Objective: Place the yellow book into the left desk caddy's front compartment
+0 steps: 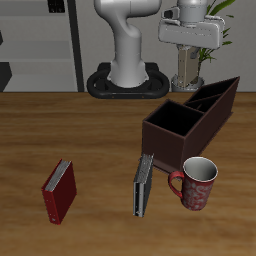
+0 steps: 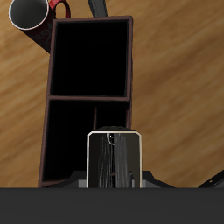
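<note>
My gripper [image 1: 187, 47] hangs high above the back of the table, beyond the far end of the left desk caddy [image 1: 216, 112], a dark maroon open-top box. It is shut on the yellow book [image 1: 186, 70], which hangs upright below it and shows pale page edges. In the wrist view the book's end [image 2: 114, 159] shows as a pale-rimmed rectangle over the caddy's narrow divided end [image 2: 83, 140]. The front compartment [image 1: 172, 122] is the large square dark section [image 2: 90, 57] at the end nearest the red mug; nothing shows inside it.
A red mug [image 1: 197, 183] stands by the caddy's nearer end and also shows in the wrist view [image 2: 29, 12]. A greyer slim book [image 1: 143, 185] stands upright beside the mug. A red book [image 1: 58, 190] stands upright farther off, near the table's front edge.
</note>
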Controlling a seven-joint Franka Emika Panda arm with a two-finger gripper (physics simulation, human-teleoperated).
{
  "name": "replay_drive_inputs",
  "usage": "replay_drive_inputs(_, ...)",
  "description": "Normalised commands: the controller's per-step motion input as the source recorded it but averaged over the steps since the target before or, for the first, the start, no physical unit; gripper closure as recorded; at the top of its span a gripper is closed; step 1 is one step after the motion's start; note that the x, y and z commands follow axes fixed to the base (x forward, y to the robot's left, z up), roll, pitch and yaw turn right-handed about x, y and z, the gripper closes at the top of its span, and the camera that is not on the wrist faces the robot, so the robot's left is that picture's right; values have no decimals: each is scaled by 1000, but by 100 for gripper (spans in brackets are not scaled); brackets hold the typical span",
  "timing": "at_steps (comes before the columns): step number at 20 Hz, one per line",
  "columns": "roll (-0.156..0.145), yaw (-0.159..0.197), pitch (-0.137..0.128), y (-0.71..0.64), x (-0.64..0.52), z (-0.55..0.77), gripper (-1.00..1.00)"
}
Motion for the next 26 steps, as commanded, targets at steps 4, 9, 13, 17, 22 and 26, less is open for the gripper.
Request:
replay_drive_inputs(4, 13, 5, -4, 52, 206, -33, 100)
replay_drive_inputs(9, 16, 11, -26, 31, 78, 2, 100)
replay_drive_inputs(13, 3, 20, -13, 57, -8, -93, 100)
replay_drive_inputs(17, -5, 0, -3, 0, 89, -101, 100)
replay_drive_inputs(22, 8, 42, -65, -1, -2, 31, 100)
replay_drive_inputs(26, -23, -3, -26, -61, 72, -16, 100)
